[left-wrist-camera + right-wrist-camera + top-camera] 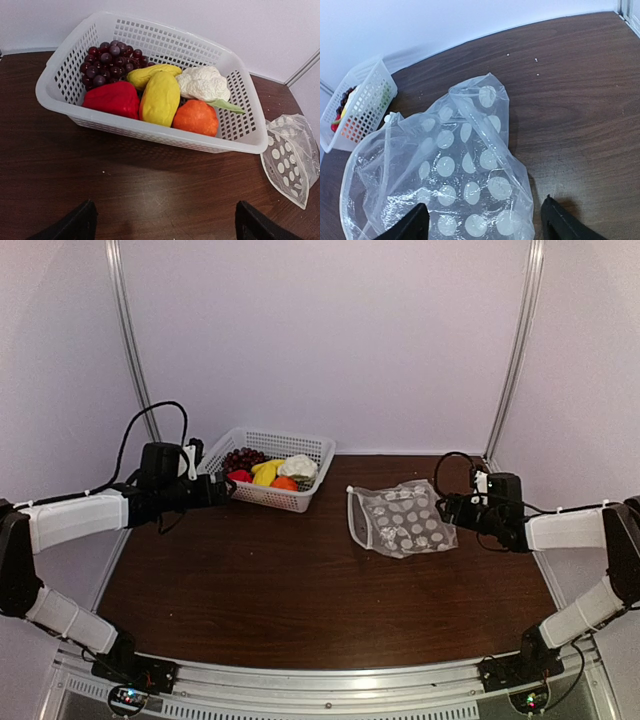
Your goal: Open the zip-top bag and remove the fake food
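Observation:
The zip-top bag, clear with white dots, lies crumpled and flat-looking on the table right of centre. I see no food inside it. The fake food sits in the white basket at the back left: purple grapes, a red piece, yellow pieces, an orange one and a white lumpy one. My right gripper is open at the bag's right end, with its fingers apart above the table and not yet around the plastic. My left gripper is open over bare table just in front of the basket.
The bag's edge shows to the right of the basket in the left wrist view. White walls with metal posts close in the back and sides. A black cable loops above the left wrist.

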`<state>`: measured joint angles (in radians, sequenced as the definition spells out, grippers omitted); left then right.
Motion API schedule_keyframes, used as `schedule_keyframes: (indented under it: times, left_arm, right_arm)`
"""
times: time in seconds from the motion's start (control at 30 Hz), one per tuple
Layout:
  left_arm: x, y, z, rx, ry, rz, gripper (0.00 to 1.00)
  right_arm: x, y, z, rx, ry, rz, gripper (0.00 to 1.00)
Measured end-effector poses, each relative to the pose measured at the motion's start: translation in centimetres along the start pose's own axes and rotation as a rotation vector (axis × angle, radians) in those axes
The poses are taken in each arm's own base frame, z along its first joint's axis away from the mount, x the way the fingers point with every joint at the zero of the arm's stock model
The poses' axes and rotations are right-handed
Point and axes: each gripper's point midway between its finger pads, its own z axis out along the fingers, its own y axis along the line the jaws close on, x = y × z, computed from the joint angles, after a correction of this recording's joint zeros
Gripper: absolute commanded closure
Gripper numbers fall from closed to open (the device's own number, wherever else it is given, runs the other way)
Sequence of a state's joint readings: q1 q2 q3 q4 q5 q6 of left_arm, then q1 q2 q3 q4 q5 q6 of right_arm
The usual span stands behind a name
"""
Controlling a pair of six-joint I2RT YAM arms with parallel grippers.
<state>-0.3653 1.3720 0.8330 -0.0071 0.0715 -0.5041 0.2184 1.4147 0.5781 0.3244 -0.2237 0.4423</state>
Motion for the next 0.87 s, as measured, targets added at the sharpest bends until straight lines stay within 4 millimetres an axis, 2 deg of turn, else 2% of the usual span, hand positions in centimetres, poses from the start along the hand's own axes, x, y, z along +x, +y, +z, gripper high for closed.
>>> schedule_keyframes:
  times: [0.2,0.37,0.47,0.6,0.67,0.73,0.87]
  left_arm:
    - [-1.1,-0.2,-1.3,-0.001,-0.043,0.009,0.02]
    - [-1.9,-0.5,-2.7,-0.002,-0.069,0.024,0.02]
    - [-2.8,-0.4,-4.4,-0.021,-0.109,0.028,0.02]
    - [-4.1,-0.2,-7.9,-0.040,-0.211,0.030,0.02]
    - [-4.4,0.0,-9.2,-0.048,-0.248,0.028,0.02]
    - [-4.3,0.3,-9.8,-0.058,-0.262,0.026,0.02]
    - [-2.9,1.3,-9.5,-0.090,-0.245,0.017,0.02]
  right_arm:
    - [-2.0,0.3,-1.7,0.001,-0.035,-0.035,0.00]
    - [-5.0,2.6,-3.8,-0.061,-0.089,-0.085,0.00]
    - [-6.5,4.2,-6.3,-0.112,-0.143,-0.112,0.00]
    - [-8.4,5.9,-10.9,-0.168,-0.259,-0.140,0.00]
    - [-8.5,6.2,-12.9,-0.186,-0.303,-0.148,0.00]
    - [-8.0,6.1,-14.0,-0.194,-0.322,-0.151,0.00]
    - [-5.8,5.3,-15.2,-0.192,-0.317,-0.145,0.01]
